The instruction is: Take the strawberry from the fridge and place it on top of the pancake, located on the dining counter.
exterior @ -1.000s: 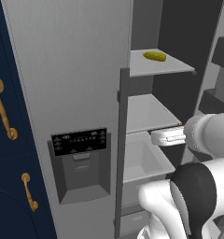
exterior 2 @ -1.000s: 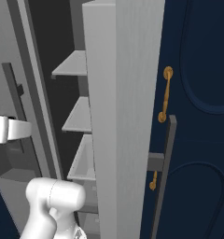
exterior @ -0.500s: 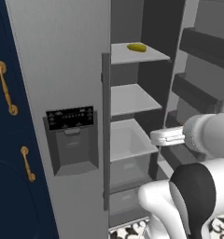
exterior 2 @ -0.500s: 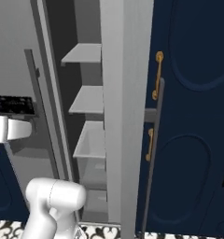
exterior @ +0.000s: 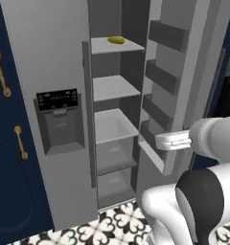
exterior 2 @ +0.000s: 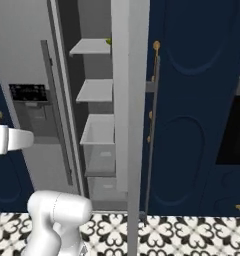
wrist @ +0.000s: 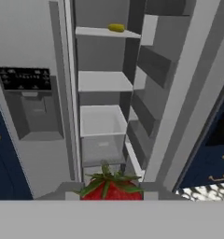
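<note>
A red strawberry (wrist: 112,190) with green leaves sits at the bottom of the hand view, and my gripper (wrist: 112,195) is shut on it. The hand (exterior: 170,140) hangs in front of the open fridge (exterior: 45,57), level with its lower shelves. The fridge's right door (exterior: 174,81) stands swung out, showing pale shelves (exterior: 113,88) and a drawer (exterior: 114,127). A dark dispenser panel (exterior: 58,100) is set in the closed left door. The pancake and the dining counter are out of view.
A small yellow elongated item (exterior: 116,40) lies on the top shelf. Navy cabinets with brass handles (exterior 2: 192,100) flank the fridge on both sides. A dark oven front (exterior 2: 234,130) is at the far right. Patterned black-and-white floor tiles (exterior 2: 192,235) lie below.
The whole picture has shifted: the base has backed away from the fridge, so the fridge looks smaller and floor tiles show. The gripper still holds the strawberry.
</note>
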Robot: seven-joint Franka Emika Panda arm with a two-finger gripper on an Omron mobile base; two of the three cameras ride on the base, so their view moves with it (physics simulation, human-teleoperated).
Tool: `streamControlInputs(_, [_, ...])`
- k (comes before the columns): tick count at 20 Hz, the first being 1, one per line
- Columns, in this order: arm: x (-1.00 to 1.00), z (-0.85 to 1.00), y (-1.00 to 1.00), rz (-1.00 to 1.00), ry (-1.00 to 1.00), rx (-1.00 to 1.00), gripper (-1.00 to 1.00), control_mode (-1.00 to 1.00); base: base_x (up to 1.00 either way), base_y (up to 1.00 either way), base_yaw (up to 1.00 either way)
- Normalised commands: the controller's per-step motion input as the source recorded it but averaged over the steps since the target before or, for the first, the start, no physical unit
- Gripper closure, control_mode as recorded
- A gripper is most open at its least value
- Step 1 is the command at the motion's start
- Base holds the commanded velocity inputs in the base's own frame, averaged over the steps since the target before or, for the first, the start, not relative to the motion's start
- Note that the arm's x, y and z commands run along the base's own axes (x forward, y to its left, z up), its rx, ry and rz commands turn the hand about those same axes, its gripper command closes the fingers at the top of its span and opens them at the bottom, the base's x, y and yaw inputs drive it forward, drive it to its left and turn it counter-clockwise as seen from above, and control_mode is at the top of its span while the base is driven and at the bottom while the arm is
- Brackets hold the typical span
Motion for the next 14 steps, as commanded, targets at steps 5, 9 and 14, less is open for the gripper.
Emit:
streamControlInputs(5, [0.00, 0.00, 0.00, 0.00, 0.00, 0.00, 1.00, 1.00, -0.47, 0.02, -0.44])
streamControlInputs(9, [0.00, 0.00, 0.00, 0.00, 0.00, 0.00, 1.00, 1.00, -0.43, -0.07, -0.66])
streamControlInputs(14, [0.00, 0.00, 0.00, 0.00, 0.00, 0.00, 1.00, 1.00, -0.25, -0.12, -0.79])
